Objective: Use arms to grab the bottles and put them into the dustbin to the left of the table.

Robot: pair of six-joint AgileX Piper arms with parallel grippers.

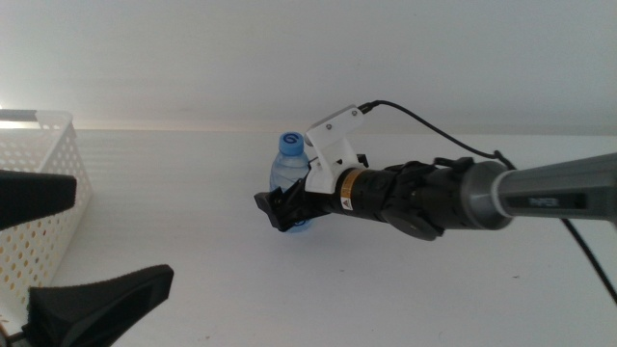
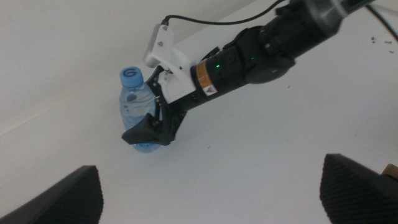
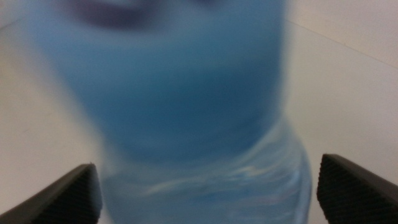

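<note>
Middle view: the bottle [image 1: 291, 173] stands upright mid-tabletop [image 1: 193, 212], the right tool [image 1: 287, 212] spread around its base from 3 o'clock, the bin [image 1: 43, 193] far toward 9 o'clock beside the waiting, spread left tool [image 1: 58, 251].

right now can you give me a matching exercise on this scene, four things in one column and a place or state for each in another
Things:
1. small clear blue-capped water bottle
2. white perforated plastic basket
3. right pincer
4. left pincer

Places or states:
A. at the table's left edge
B. open, waiting at the lower left of the middle view
C. upright on the broad white tabletop
D. around the bottle's lower part, reached in from the right

Pairs: 1-C, 2-A, 3-D, 4-B
</note>
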